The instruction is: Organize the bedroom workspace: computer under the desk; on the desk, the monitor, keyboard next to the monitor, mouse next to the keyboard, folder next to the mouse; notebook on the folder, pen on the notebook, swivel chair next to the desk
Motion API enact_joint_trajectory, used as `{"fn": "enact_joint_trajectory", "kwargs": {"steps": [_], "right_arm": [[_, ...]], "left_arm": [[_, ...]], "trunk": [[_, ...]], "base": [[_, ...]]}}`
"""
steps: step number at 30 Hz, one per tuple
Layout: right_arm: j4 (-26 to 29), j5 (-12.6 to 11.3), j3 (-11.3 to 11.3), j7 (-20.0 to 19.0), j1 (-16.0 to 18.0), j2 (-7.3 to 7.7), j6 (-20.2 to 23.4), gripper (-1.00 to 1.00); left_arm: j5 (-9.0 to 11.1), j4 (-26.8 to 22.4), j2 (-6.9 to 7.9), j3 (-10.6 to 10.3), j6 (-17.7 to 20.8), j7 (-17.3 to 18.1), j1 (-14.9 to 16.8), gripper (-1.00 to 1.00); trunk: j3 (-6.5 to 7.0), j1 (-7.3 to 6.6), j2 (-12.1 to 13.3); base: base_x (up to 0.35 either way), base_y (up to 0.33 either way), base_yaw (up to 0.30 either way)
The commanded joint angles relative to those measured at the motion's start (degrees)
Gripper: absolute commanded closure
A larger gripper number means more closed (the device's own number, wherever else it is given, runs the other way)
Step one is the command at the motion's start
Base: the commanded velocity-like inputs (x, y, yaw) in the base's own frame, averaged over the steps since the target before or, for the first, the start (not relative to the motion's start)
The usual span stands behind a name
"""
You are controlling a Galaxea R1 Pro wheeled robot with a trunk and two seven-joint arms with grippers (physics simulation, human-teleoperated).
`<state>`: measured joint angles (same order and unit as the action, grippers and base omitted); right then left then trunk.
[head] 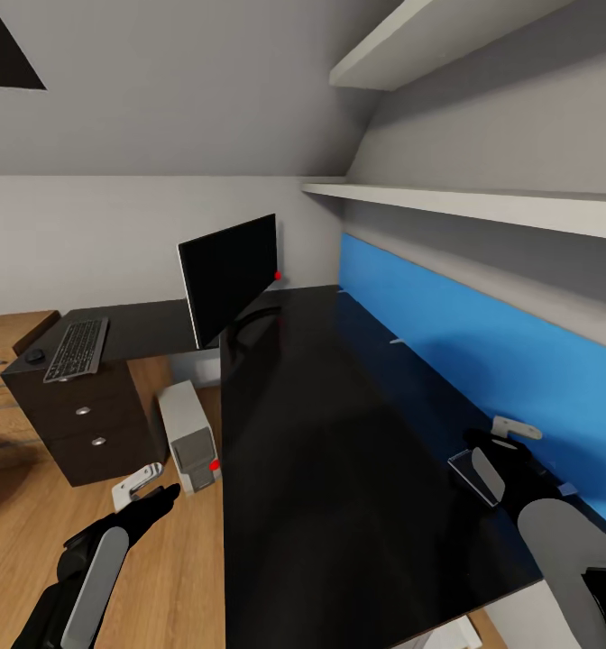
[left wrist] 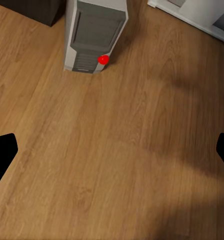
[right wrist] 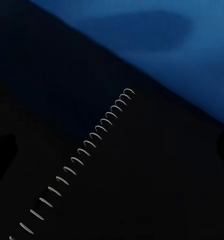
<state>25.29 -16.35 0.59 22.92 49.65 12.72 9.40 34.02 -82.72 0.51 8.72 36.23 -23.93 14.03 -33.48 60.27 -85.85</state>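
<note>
Left gripper low left over the floor, fingers apart, empty. Right gripper lower right above the desk; open or closed, cannot tell. Monitor centre, on the desk; keyboard and mouse left; computer below.

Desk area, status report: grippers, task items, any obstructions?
Left gripper open over the floor near the computer. Right gripper over desk, state unclear. Monitor, keyboard, mouse on desk. No obstruction seen.
</note>
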Motion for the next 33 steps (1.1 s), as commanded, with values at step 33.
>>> {"fn": "enact_joint_trajectory", "kwargs": {"steps": [33], "right_arm": [[0.11, -0.72, 0.43, 5.21, 0.01, 0.76, -0.29, -1.00]], "left_arm": [[0.96, -3.61, 0.08, 5.67, 0.24, -0.68, 0.04, -1.00]], "trunk": [[-0.06, 0.00, -0.03]], "base": [[0.000, 0.000, 0.000]]}}
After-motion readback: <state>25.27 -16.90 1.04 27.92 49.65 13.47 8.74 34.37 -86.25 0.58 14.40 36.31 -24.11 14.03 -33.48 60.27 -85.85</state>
